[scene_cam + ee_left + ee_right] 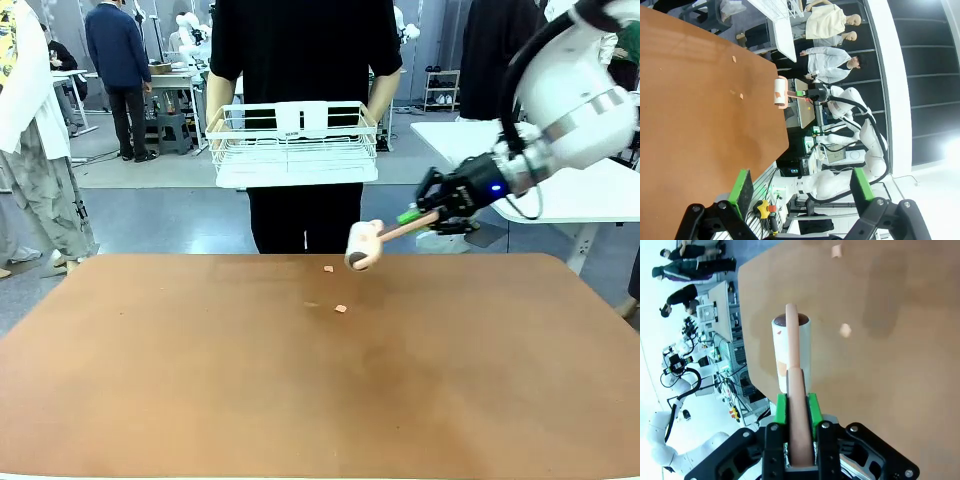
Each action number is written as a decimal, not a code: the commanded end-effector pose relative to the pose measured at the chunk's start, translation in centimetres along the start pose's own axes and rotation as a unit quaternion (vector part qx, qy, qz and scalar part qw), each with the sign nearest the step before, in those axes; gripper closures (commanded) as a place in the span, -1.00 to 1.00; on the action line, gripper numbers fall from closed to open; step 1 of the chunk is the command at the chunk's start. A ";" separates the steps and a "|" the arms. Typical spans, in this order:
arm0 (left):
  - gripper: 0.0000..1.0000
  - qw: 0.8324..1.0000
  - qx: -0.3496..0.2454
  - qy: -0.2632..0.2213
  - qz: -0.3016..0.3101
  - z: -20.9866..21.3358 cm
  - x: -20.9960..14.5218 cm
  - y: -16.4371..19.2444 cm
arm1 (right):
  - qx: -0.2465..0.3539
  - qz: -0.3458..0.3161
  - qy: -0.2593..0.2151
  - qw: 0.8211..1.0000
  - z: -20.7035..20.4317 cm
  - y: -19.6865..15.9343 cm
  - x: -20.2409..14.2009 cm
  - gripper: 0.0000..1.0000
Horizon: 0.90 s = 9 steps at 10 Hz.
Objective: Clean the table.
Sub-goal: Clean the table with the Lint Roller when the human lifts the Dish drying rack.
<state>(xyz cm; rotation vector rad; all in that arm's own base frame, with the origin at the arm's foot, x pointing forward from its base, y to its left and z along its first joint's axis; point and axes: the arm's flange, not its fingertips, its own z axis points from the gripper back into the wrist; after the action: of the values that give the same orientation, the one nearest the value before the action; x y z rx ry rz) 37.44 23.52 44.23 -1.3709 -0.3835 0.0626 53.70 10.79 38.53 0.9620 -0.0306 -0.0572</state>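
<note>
While the right claw (415, 215) reached in from the right, its green pads were clamped on the pink handle of a lint roller (363, 245), with the white roll pointing away from the wrist. The table (320, 400), a wide reddish-brown top, lay below and ahead of that claw. The claw itself hung above the far part of the table, and the roll was over the table too, right of the middle. Whether the roll touched the surface could not be told.

Two small pale scraps lay on the table near the roll. One scrap (328, 269) was just beside it, and the other scrap (341, 309) sat a little nearer the robot, apart from the first.

Seen from its own wrist, the left claw (801, 187) had its jaws wide apart with nothing between them. It hung clear of the table's edge, well away from the roller.

Behind the far edge stood a person (305, 40) in black, holding a white wire rack (295, 140) at waist height.
</note>
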 end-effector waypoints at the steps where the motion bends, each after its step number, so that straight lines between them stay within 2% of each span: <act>1: -1.00 1.000 0.001 -0.001 -0.001 0.2 -0.1 -0.1 | -0.004 0.001 0.003 1.000 4.2 -1.6 0.4 0.58; 2: -1.00 1.000 0.001 -0.001 -0.001 0.2 -0.1 -0.1 | -0.035 0.011 0.015 0.999 6.7 -3.0 1.1 0.58; 3: -1.00 1.000 0.001 -0.001 -0.001 0.2 -0.1 -0.1 | -0.035 -0.003 -0.010 0.999 8.9 -4.3 1.8 0.58; 4: -1.00 1.000 0.001 -0.001 -0.001 0.2 -0.1 -0.1 | -0.062 0.004 0.025 0.998 10.7 -5.7 2.4 0.58; 5: -1.00 1.000 0.001 -0.001 -0.001 0.2 -0.1 -0.1 | -0.071 0.013 0.035 0.997 12.6 -6.9 3.1 0.58; 8: -1.00 1.000 0.001 -0.001 -0.001 0.2 -0.1 -0.1 | -0.090 0.032 0.048 0.994 13.1 -7.7 4.2 0.58; 9: -1.00 1.000 0.001 -0.001 -0.001 0.2 -0.1 -0.1 | -0.088 0.003 0.032 0.996 13.9 -8.3 3.1 0.58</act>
<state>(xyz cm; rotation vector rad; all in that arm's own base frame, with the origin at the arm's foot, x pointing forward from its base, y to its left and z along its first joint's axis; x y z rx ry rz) 37.45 23.50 44.23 -1.3709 -0.3831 0.0622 56.50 -5.44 39.44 0.7799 0.0342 -0.0026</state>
